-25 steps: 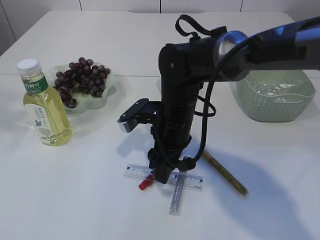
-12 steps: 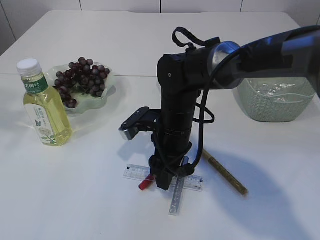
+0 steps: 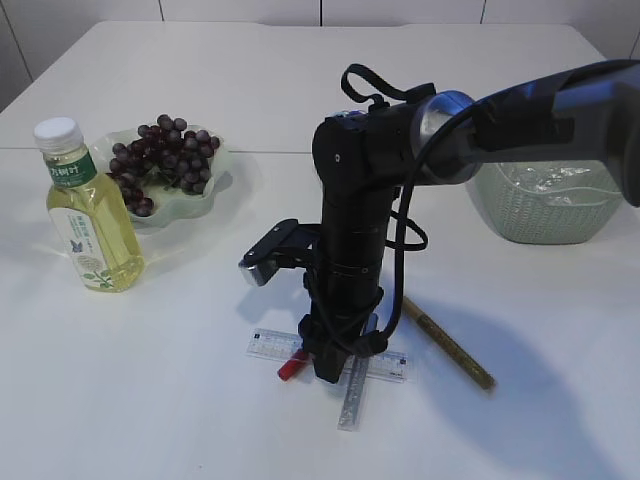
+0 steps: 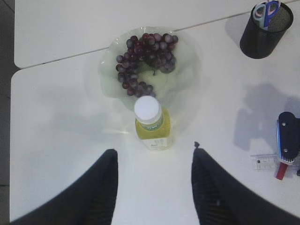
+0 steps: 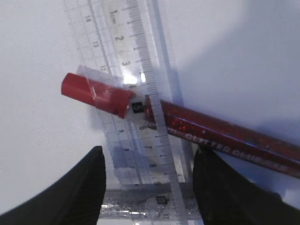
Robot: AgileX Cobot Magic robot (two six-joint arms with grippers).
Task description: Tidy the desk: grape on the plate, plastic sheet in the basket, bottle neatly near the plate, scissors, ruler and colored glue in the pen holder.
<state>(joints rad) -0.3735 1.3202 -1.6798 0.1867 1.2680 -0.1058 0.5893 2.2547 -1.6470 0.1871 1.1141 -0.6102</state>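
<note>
Over ruler and red glue, right tool open, empty.

The exterior view looks down at a slant from the table's near edge toward its far edge. The left wrist view hangs high, facing almost straight down; both share the bottle. The right wrist view sits very close above the ruler
</note>
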